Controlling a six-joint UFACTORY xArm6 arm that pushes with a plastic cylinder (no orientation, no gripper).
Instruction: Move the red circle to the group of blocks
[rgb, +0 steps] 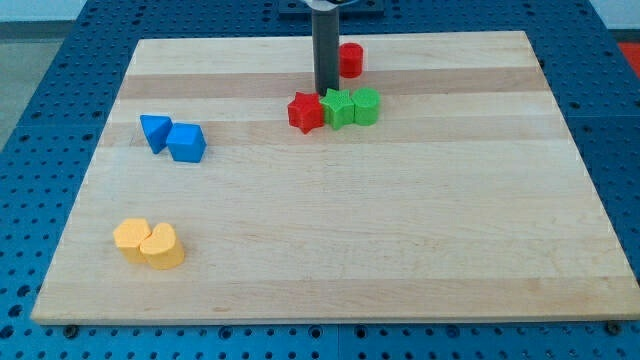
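Note:
The red circle (350, 60) stands near the top edge of the wooden board (400, 230), just right of my rod. My tip (326, 92) rests on the board just left of and below the red circle, apart from it. Right below the tip lies a row of three touching blocks: a red star (305, 112), a green star (338, 107) and a green round block (366, 105). The tip is just behind the red star and the green star.
A blue triangle (154, 131) and a blue cube (186, 142) touch at the view's left. Two yellow blocks, a hexagon (130, 239) and a heart (162, 246), touch at the lower left. The board lies on a blue perforated table (40, 60).

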